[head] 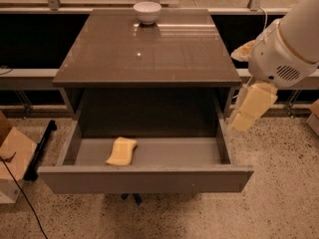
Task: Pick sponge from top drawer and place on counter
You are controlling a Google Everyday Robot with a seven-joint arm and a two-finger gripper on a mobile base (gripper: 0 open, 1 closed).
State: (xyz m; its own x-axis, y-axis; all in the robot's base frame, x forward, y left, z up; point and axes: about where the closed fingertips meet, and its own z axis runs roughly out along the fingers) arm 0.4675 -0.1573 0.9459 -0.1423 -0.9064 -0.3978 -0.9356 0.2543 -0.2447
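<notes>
The sponge (122, 151) is a pale-yellow pad lying flat on the grey floor of the top drawer (144, 179), left of its middle. The drawer is pulled fully out from under the counter (149, 51), a glossy grey-brown slab. My gripper (250, 107) hangs from the white arm at the right. It is just outside the drawer's right wall, above floor level and well to the right of the sponge. It holds nothing that I can see.
A white bowl (147, 11) stands at the counter's far edge. A cardboard box (12, 158) and a black cable (22, 203) are on the speckled floor at the left, beside a black bar (41, 148). A dark low shelf and window rail run behind the cabinet.
</notes>
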